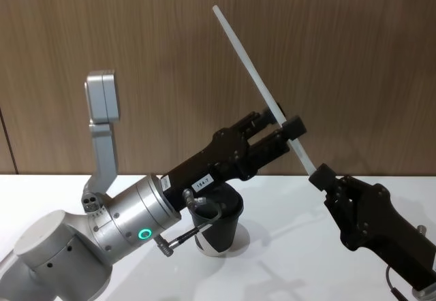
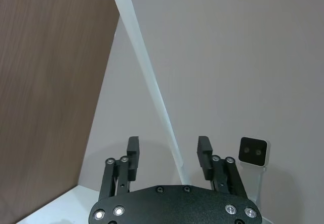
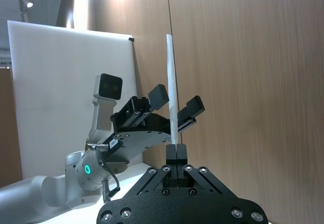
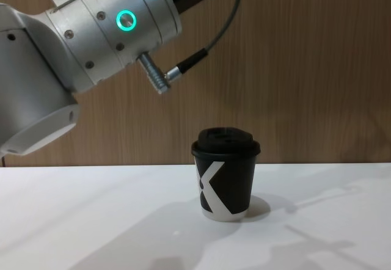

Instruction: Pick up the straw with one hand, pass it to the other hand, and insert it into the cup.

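over the white table (image 4: 91, 221), up above the cup (image 4: 227, 175) and a little to its right, the long left gripper (image 2: 168, 152) has its jaws spread wide, one either side of the straw (image 1: 262, 84); i can't see either pad touching it. further right of the cup and lower, the blocky right gripper (image 3: 176, 150) is pinched tight on the straw's bottom end. the cup itself stands upright, lid on. the straw slants from that pinch up and back over the cup. my worry: if the right gripper lets go before the left has clamped, the straw drops; an off-centre squeeze could also kick something so thin askew.
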